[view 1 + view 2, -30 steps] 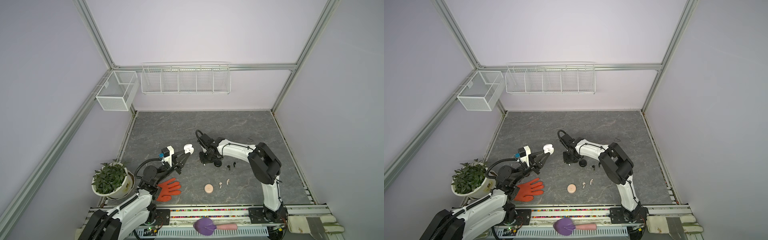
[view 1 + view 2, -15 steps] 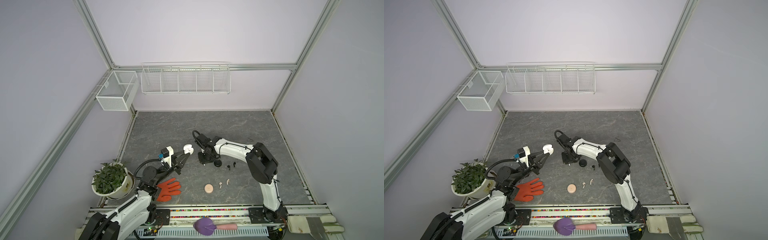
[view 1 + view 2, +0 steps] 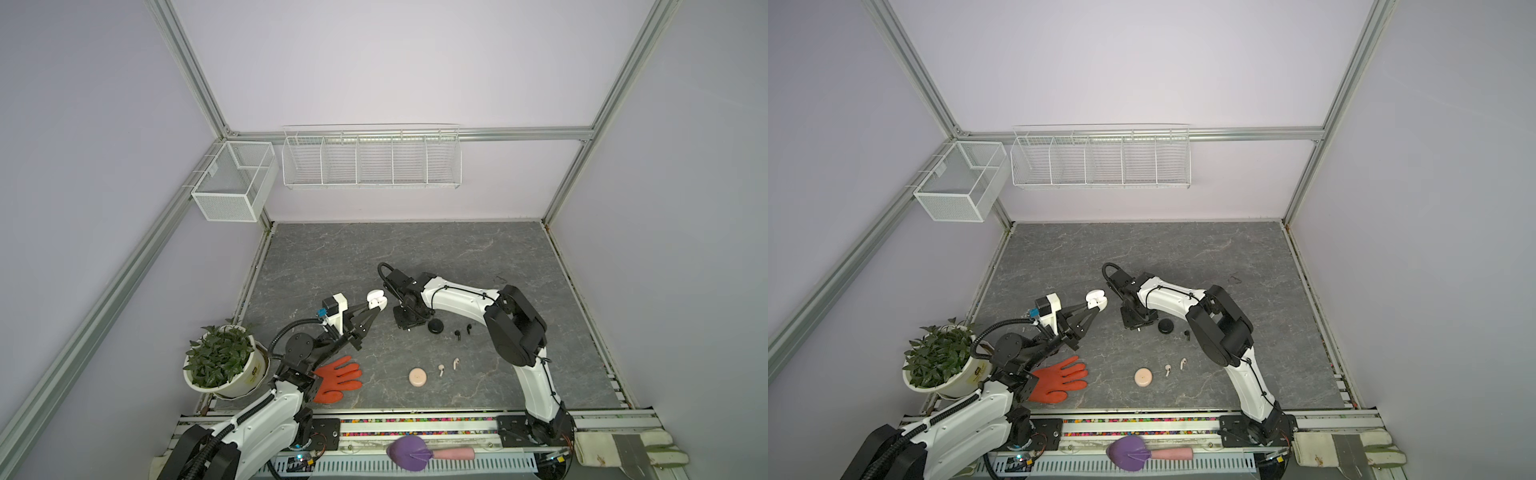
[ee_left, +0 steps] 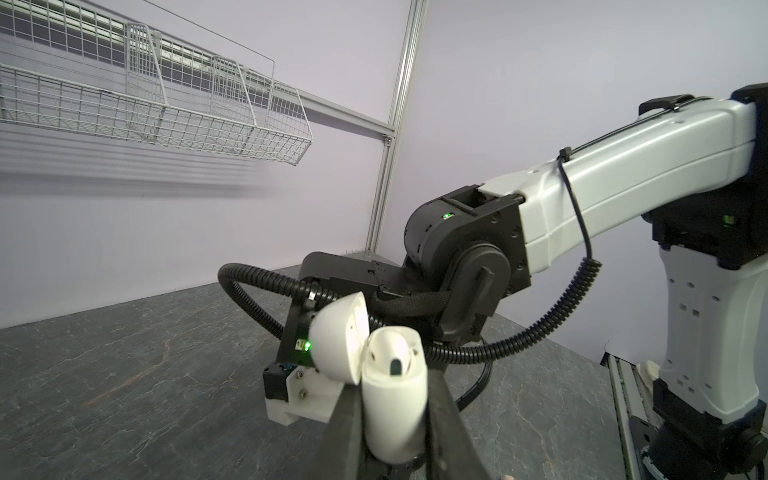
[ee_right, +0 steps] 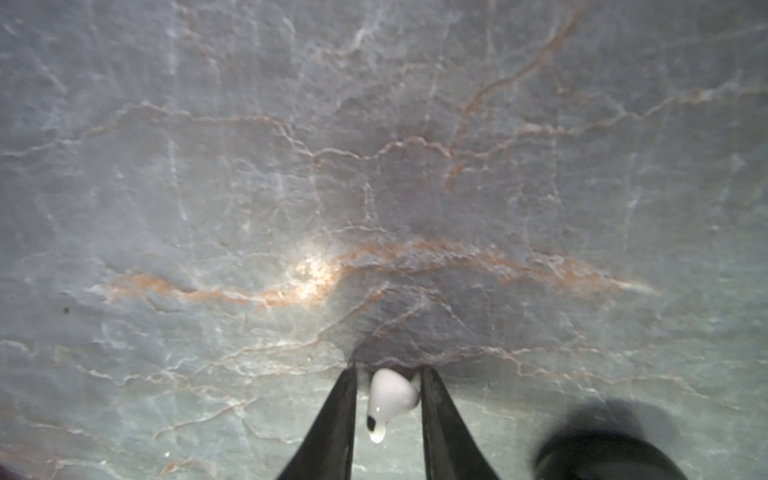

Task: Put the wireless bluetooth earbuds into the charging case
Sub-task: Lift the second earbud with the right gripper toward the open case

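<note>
My left gripper [image 3: 374,309] [image 4: 392,386] is raised over the table's left middle and shut on a white charging case [image 3: 376,302] [image 4: 395,399]. The case's lid [image 4: 340,336] is flipped open. My right gripper [image 3: 408,328] [image 5: 388,374] points straight down at the table beside it. Its jaws stand narrowly apart around a white earbud [image 5: 390,395]. The earbud leans on one finger [image 5: 436,407], and a thin gap shows at the other finger. Two black earbuds [image 3: 457,333] [image 3: 468,328] and two pale pink earbuds [image 3: 441,369] [image 3: 456,364] lie on the table.
A black puck [image 3: 435,326] sits right beside my right gripper. A pink puck [image 3: 417,377] lies nearer the front. An orange glove [image 3: 336,380] and a potted plant [image 3: 222,361] are at the front left. Wire baskets [image 3: 372,160] hang on the back wall.
My right arm's wrist has shifted slightly to the left above the table. The left arm holds the case in the same place.
</note>
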Robot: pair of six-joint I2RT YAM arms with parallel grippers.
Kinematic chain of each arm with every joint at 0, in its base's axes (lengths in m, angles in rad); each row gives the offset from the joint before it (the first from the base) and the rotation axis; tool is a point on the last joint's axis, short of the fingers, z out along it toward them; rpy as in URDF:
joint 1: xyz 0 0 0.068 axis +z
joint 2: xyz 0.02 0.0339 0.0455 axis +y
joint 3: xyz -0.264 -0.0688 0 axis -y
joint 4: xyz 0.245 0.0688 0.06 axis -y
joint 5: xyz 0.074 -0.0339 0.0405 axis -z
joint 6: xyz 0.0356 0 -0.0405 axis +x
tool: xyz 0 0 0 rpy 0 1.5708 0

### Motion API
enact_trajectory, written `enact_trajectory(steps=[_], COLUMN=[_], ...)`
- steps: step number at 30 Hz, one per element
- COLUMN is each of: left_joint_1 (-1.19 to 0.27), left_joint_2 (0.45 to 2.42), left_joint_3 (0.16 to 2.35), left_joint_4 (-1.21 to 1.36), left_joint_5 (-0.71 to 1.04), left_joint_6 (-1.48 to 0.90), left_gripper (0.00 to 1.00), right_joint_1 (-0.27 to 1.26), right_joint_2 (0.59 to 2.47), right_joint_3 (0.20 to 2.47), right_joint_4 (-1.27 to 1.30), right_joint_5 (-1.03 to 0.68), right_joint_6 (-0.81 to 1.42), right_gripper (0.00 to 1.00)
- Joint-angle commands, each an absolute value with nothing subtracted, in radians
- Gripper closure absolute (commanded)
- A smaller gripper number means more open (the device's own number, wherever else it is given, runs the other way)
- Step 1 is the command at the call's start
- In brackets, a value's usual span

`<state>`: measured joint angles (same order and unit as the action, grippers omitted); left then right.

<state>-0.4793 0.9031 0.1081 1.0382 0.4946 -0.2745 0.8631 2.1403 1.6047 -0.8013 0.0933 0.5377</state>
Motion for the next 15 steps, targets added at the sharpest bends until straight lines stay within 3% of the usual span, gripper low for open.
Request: enact_trajectory(steps=[1,15], left_joint_1=[-0.474,-0.474], left_joint_2=[0.907,0.915], left_joint_3=[0.106,0.107], left_joint_4=[1.058,1.058], left_joint_5=[0.489,0.490], left_joint_6=[-0.256,-0.252], left_gripper=[1.00,1.00], right_joint_1=[0.863,0.864], right_joint_2=[2.191,2.185], right_joint_3=[1.616,1.628], right_joint_4=[-0.828,-0.835], right_joint_5=[0.118,0.112], right_joint_6=[0.526,0.521], right_gripper=[0.72,0.78])
